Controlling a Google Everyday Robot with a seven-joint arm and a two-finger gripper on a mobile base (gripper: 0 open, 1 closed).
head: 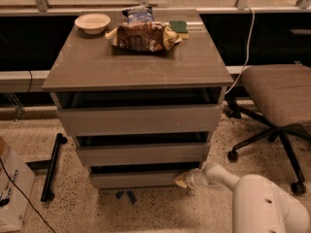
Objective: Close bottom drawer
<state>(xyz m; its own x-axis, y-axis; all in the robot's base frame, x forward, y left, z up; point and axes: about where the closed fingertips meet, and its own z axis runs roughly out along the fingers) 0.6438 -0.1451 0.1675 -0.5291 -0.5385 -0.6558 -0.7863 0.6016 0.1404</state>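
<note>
The bottom drawer [133, 179] is the lowest and narrowest grey-brown front of the cabinet [136, 67], with a dark gap above it. My gripper [181, 180] is low at the drawer's right end, touching its front near the floor. My white arm [262, 203] reaches in from the lower right.
A bowl [92, 22], a snack bag [143, 35] and a green sponge [178, 27] sit on the cabinet top. An office chair [277, 101] stands at the right. A black bar [52, 166] and a cardboard box [12, 193] lie on the floor at left.
</note>
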